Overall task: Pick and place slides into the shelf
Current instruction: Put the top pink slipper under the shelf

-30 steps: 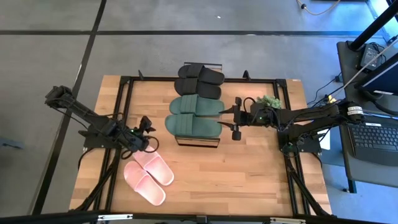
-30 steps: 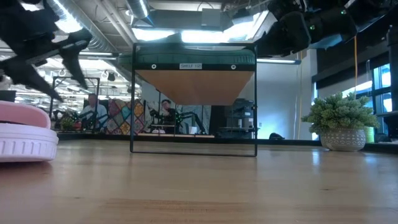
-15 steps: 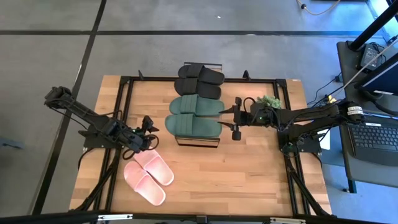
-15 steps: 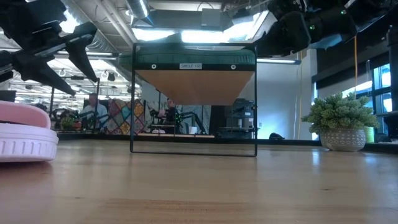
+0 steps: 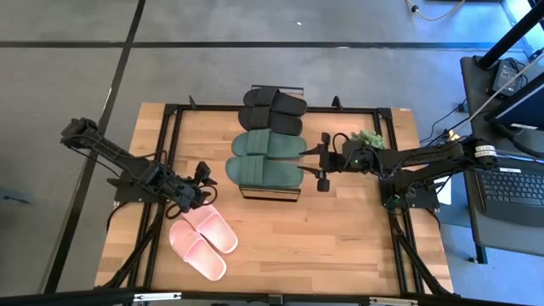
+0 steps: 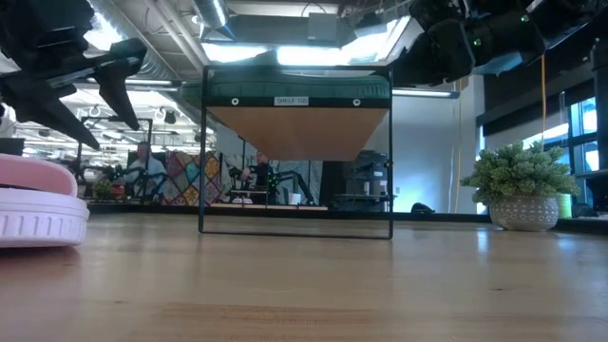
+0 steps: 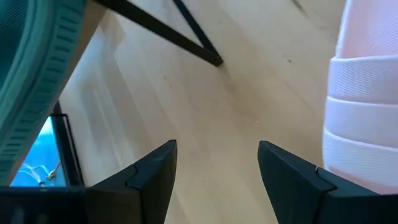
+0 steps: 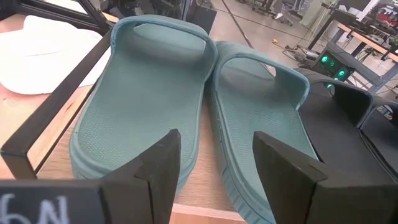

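The shelf point(image 5: 270, 192) stands mid-table, with the dark green pair point(image 5: 265, 158) lying soles down on its top and the black pair point(image 5: 272, 109) beyond them at its far end. The pale pink pair point(image 5: 204, 239) rests soles down on the table, near and left of the shelf. My left gripper point(image 5: 204, 182) hovers open just beyond the pink pair's far end; its wrist view shows a pink slide point(image 7: 364, 93) beside its fingers. My right gripper point(image 5: 317, 161) is open, level at the shelf's right side, facing the green slides point(image 8: 186, 106).
A small potted plant point(image 5: 367, 138) sits on the table behind my right gripper, also seen as the plant point(image 6: 522, 190) in the low view. Black frame rails point(image 5: 170, 153) run along the tabletop's edges. Bare wood lies near and right of the shelf. People show in the room beyond.
My left gripper has shifted slightly above the table by the pink pair's far end, first toward the shelf and then a little back, staying open. The slides, the shelf and my right arm have kept still.
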Tool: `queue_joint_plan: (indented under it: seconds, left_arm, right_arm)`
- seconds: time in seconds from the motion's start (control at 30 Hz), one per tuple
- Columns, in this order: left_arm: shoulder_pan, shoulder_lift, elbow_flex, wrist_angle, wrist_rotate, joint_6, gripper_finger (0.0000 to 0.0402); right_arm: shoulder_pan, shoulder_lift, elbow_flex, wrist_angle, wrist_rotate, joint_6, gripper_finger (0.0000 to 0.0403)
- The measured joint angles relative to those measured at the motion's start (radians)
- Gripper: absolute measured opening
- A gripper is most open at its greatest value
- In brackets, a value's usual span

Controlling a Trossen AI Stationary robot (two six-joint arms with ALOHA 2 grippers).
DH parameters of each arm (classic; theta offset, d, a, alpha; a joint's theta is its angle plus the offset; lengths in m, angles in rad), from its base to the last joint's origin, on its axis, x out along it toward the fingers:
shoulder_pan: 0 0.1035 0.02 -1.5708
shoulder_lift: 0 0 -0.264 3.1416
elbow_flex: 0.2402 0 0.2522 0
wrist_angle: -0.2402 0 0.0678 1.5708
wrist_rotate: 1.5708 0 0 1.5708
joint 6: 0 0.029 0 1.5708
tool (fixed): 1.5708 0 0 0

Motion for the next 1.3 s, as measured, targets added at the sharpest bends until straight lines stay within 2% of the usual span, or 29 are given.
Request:
queue_joint_plan:
  seconds: [0.23,0.37,0.5,0.63,0.87,1.0,1.13,1.3]
  left_arm:
    - [0.000,0.016,0.000,0.062,-0.110,-0.145,0.0212]
    - [0.001,0.036,0.000,0.136,-0.111,-0.186,0.0212]
    - [0.029,0.039,0.019,0.181,-0.127,-0.378,0.0212]
    - [0.055,0.039,0.024,0.152,-0.137,-0.561,0.0212]
    - [0.057,0.106,0.051,0.151,-0.124,-0.668,0.0198]
    - [0.050,0.178,0.142,0.032,-0.104,-0.814,0.0180]
    - [0.026,0.289,0.280,-0.173,-0.068,-0.911,0.0161]
    - [-0.006,0.429,0.431,-0.399,0.043,-1.117,0.0148]
  right_arm:
    - [0.000,0.000,0.000,0.004,0.000,0.001,0.0200]
    - [0.000,0.000,0.000,0.003,0.000,-0.002,0.0200]
    - [0.000,0.000,0.000,-0.004,0.000,-0.003,0.0200]
    - [0.000,0.000,0.000,-0.007,0.000,-0.033,0.0200]
    - [-0.004,0.000,0.000,-0.013,0.001,-0.094,0.0200]
    - [-0.004,0.000,0.000,-0.022,0.001,-0.101,0.0200]
    - [-0.007,0.000,0.000,-0.031,0.000,-0.105,0.0200]
    - [-0.009,0.000,0.002,-0.078,0.001,-0.101,0.0200]
